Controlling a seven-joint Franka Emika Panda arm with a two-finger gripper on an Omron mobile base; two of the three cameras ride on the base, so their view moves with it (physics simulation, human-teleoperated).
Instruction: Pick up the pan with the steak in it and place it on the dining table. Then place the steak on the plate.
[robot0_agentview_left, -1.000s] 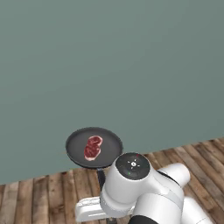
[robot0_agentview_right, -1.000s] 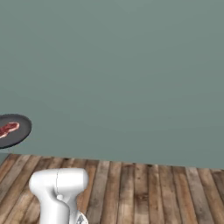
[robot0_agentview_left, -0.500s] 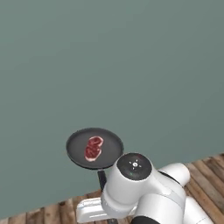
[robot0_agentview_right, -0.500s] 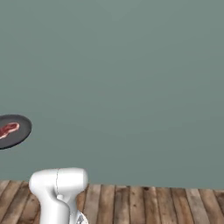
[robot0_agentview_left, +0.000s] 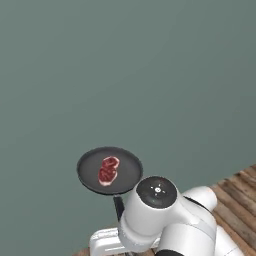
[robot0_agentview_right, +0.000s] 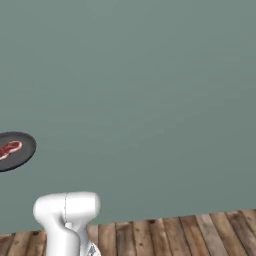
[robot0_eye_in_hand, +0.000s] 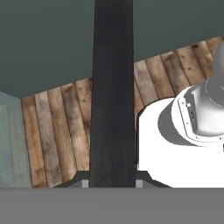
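Black pan (robot0_agentview_left: 110, 170) held aloft in front of a grey-green wall (robot0_agentview_left: 150, 75), level, round bowl facing up. Steak (robot0_agentview_left: 108, 169) lying flat inside, slightly left of the pan's middle in the left base view, red with pale marbling, well within the rim. Thin black handle (robot0_agentview_left: 119, 206) running from the pan's near edge down toward the arm, lower end hidden behind the white joint housing. In the right base view, same pan (robot0_agentview_right: 15, 151) at the far left edge, partly cut off, steak (robot0_agentview_right: 9, 148) visible on it.

Gripper (robot0_eye_in_hand: 112, 183) pressed together on the handle: in the hand view the long black handle (robot0_eye_in_hand: 112, 94) rising straight up from between the two fingertips, one small tip (robot0_eye_in_hand: 84, 183) tight against each side. Pan bowl therefore off to the side of the gripper, across the line of the fingers; steak farther out still, past the handle's end.

Beyond the handle in the hand view, wooden plank floor (robot0_eye_in_hand: 61, 127) below and to both sides of the gripper, with the wall's dark base above it. Same brown planks (robot0_agentview_right: 190, 235) along the bottom of the right base view, and at the lower right corner of the left base view. Nothing beneath the pan but wall and floor; pan clear of any surface.
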